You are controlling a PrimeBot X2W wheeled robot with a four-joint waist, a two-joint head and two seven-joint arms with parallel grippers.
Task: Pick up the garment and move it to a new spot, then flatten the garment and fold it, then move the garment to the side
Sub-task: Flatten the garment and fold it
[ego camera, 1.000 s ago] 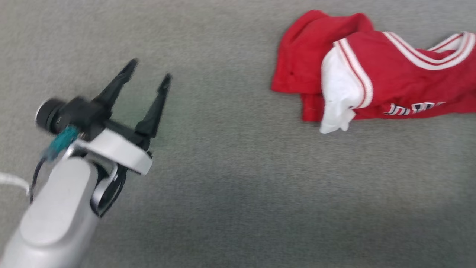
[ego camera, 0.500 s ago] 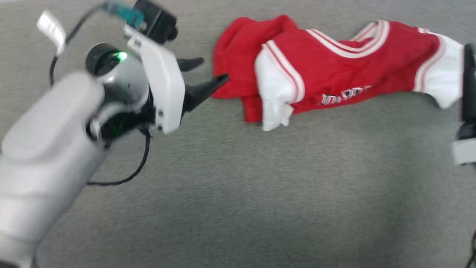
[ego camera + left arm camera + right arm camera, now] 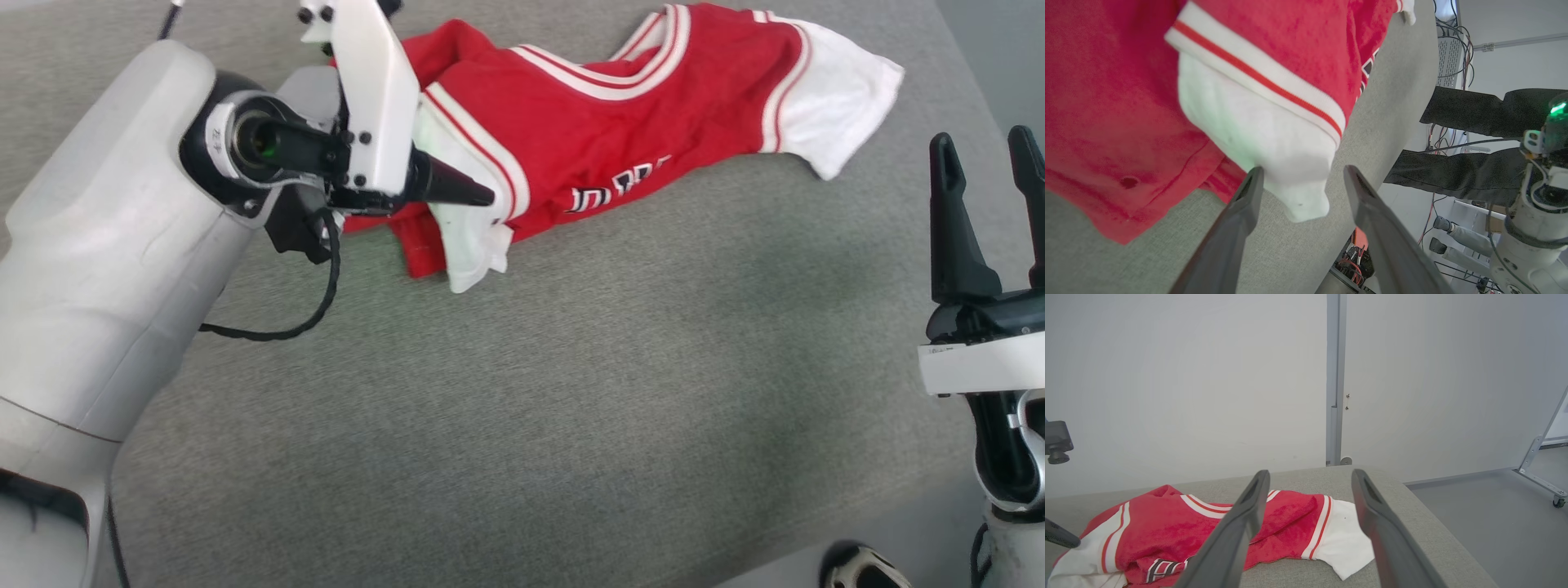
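Garment [image 3: 629, 139] lies crumpled on grey fabric-covered surface [image 3: 571, 367], toward the far edge in head view, red body bunched, not flat. Striped collar trim [image 3: 608, 77] faces up, dark white-edged lettering [image 3: 620, 189] partly visible along the near fold. One white sleeve end [image 3: 841, 98] spreads flat toward the robot's right, the other white sleeve end [image 3: 473, 245] hangs folded over the near-left edge of the pile. Left gripper [image 3: 1303, 173] is over that near-left sleeve, jaws spread wide, one finger on each side of the white sleeve tip in left wrist view; nothing pinched, can't tell whether the fingers touch the cloth. Black cable [image 3: 318, 302] loops below the left wrist. Right gripper [image 3: 980, 140] sits at the right edge of head view, fingers pointing up, jaws wide apart and empty, near the flat white sleeve but apart from it. Shoe [image 3: 865, 567] shows at the bottom edge, off the surface.
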